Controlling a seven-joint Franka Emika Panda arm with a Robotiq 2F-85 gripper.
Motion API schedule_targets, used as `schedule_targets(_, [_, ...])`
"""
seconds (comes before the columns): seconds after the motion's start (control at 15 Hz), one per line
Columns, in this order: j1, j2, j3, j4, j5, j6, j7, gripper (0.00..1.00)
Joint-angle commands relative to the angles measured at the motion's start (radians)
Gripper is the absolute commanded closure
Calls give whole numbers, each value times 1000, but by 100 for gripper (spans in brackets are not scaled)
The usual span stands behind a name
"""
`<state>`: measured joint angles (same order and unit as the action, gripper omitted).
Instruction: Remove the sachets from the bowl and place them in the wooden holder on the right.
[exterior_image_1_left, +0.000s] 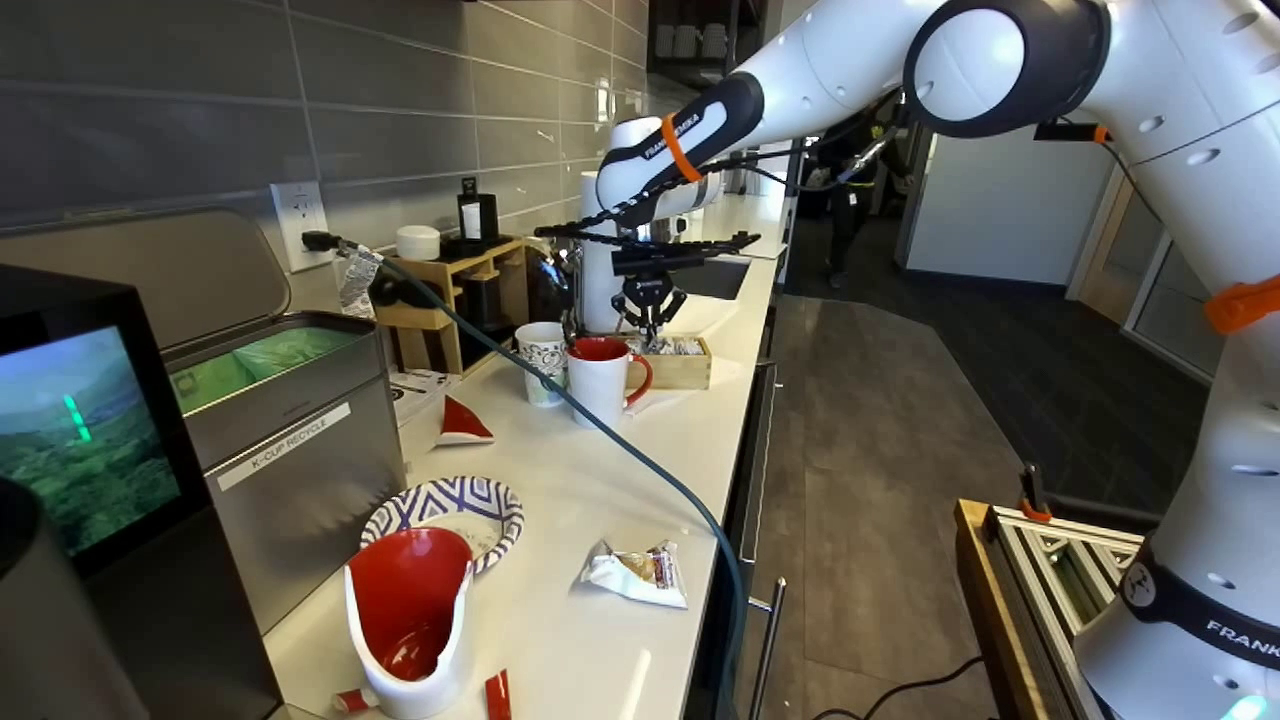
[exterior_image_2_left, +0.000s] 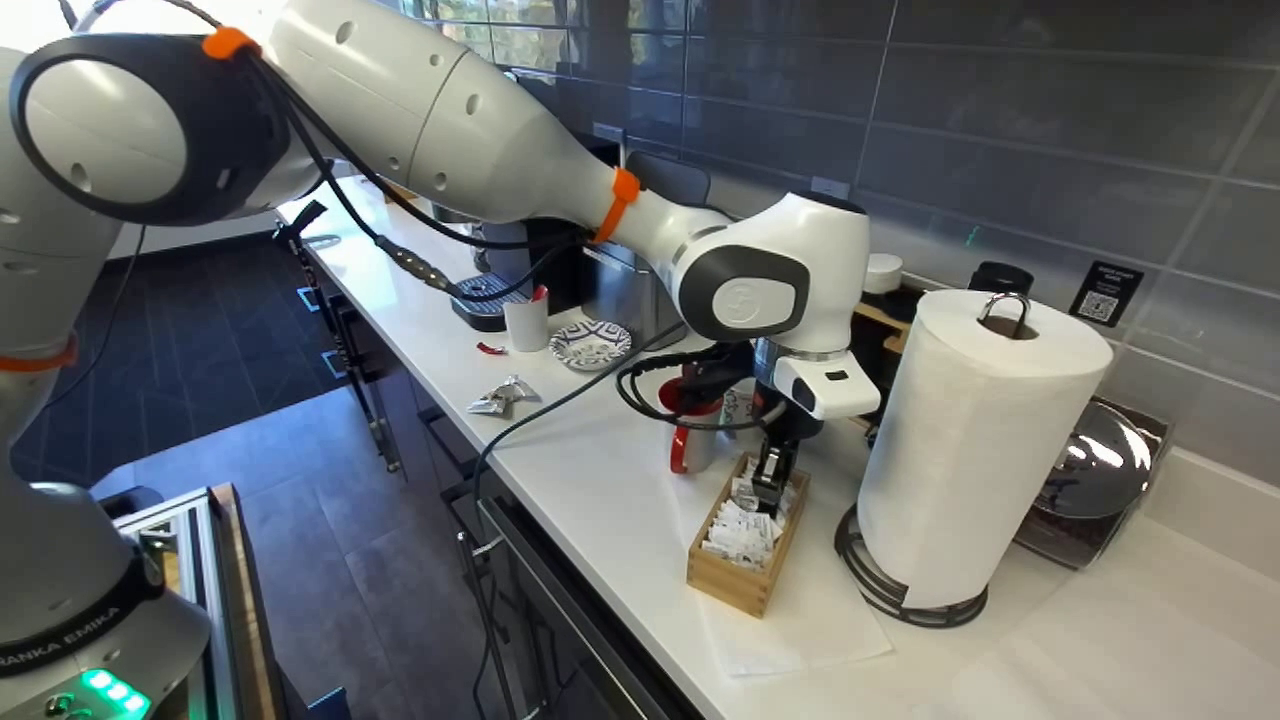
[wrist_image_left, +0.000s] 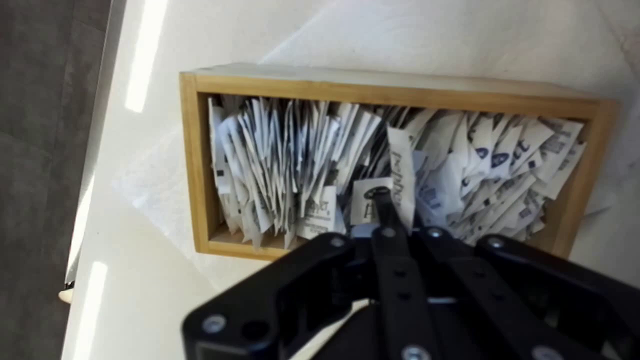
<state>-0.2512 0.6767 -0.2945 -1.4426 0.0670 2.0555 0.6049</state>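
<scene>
We found the gripper (exterior_image_2_left: 770, 495) pointing down into the wooden box (wrist_image_left: 350, 91), its jaws nearly together, apparently on one pepper packet (wrist_image_left: 401, 170). That pepper packet lay at mid-box, long side across the box's length, amid other packets (wrist_image_left: 450, 172); we judged release there suitable.

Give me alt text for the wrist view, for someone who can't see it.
A black gripper reaches over a wooden holder packed with paper sachets. A sachet marked "pepper" stands at the fingers; whether it is gripped is unclear. Dark floor shows at left, beyond the pale counter.
</scene>
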Motion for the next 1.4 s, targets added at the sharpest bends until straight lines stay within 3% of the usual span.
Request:
schedule_targets(0.0, [18,51,-24,40,-42,-19,55,98])
schedule_targets(0.07, [20,53,-25,40,-51,-25,60,79])
schedule_targets(0.8, [6,-47,-10,-3,-65,-69,-11,1])
schedule_targets(1.33, [3,-101,-2,2,-59,-162,-75,0])
